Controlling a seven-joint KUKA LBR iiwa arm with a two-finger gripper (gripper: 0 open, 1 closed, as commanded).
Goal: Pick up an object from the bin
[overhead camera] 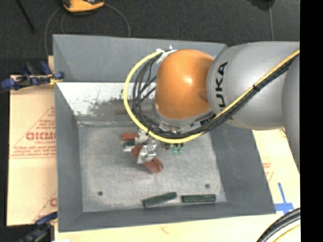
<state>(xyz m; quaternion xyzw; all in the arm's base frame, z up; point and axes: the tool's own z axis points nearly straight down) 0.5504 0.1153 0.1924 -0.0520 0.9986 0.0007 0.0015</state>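
One arm (252,84) low over bin (101,185) middle

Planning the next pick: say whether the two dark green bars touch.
Apart. The camera view shows bin floor between the tilted bar and level bar.

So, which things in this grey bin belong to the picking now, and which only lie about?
Job: gripper, low at centre; one red-brown finger at its lower right; other red-brown finger at its upper left.
Lying about: two dark green flat bars by the near wall; small green bit.
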